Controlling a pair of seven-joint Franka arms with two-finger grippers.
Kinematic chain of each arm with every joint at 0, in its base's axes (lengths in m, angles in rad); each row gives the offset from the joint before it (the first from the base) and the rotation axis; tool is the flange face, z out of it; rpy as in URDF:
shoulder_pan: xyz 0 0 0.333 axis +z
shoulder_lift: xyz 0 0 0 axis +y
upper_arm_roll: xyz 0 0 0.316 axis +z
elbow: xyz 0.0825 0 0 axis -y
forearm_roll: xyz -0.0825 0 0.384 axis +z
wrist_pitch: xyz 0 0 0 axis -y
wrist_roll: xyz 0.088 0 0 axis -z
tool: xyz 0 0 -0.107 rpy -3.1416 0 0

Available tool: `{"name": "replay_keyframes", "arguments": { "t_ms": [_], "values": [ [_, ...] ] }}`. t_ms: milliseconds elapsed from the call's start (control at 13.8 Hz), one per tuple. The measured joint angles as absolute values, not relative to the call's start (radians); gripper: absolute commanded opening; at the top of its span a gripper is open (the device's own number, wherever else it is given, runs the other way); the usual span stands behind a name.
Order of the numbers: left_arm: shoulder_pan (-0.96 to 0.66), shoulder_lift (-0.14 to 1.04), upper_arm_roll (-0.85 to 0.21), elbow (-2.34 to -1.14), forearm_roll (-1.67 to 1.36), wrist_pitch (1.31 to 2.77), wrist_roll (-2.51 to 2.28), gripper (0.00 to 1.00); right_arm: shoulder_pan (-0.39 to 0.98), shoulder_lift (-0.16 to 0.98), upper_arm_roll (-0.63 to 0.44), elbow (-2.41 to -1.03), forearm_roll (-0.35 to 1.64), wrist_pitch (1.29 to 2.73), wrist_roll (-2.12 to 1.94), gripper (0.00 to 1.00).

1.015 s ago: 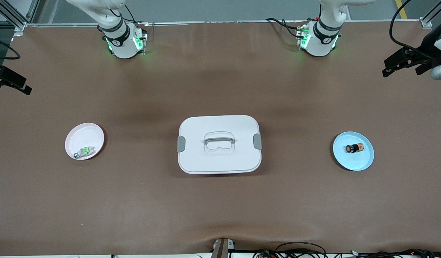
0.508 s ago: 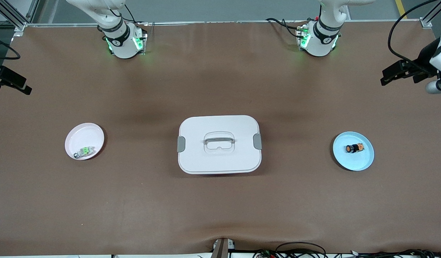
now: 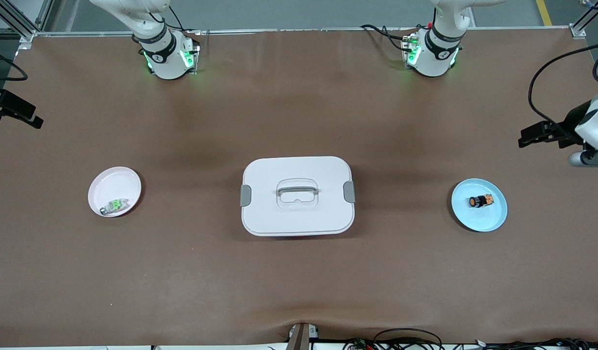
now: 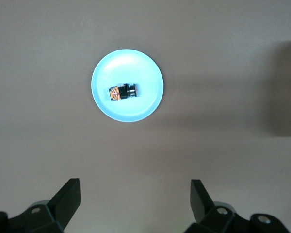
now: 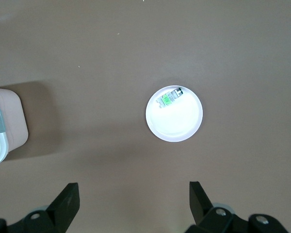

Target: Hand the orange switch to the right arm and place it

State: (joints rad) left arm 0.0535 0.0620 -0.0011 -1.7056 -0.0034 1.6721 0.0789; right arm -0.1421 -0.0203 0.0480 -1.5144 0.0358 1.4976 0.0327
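Note:
The orange switch (image 3: 480, 201) (image 4: 123, 91), a small black cylinder with an orange cap, lies on its side on a light blue plate (image 3: 481, 218) (image 4: 136, 65) toward the left arm's end of the table. My left gripper (image 3: 522, 140) (image 4: 136, 188) hangs open over bare mat beside that plate, apart from it, with nothing between its fingers. At the right arm's end, my right gripper (image 3: 38, 123) (image 5: 134, 190) waits open and empty over bare mat, above the table's edge.
A white lidded box (image 3: 297, 167) (image 5: 0, 141) with grey latches and a handle stands mid-table. A pale pink plate (image 3: 115, 184) (image 5: 177, 124) toward the right arm's end holds a pale grey part with a green top (image 3: 115, 206) (image 5: 169, 98). Cables run along the table's front edge.
My left gripper has swung along its end of the table and come closer to the blue plate. The right arm, the switch and both plates have not moved.

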Motion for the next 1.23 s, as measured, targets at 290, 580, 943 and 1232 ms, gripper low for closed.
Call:
{"name": "replay_keyframes", "arguments": {
  "t_ms": [290,580,943,1232],
  "values": [
    [0.063,0.066,-0.001,-1.835,0.009,1.82,0.079,1.0,-0.142,-0.02,0.048,-1.514,0.036,1.498,0.033,1.0],
    [0.08,0.067,-0.001,-1.945,0.011,1.944,0.079,1.0,-0.142,-0.02,0.048,-1.514,0.036,1.498,0.033,1.0],
    [0.083,0.089,-0.001,-2.028,0.032,2.063,0.079,1.0,-0.142,-0.02,0.048,-1.514,0.036,1.498,0.033,1.0],
    [0.086,0.151,-0.001,-2.033,0.033,2.124,0.079,1.0,-0.142,-0.019,0.048,-1.514,0.036,1.498,0.033,1.0]
  ]
}}
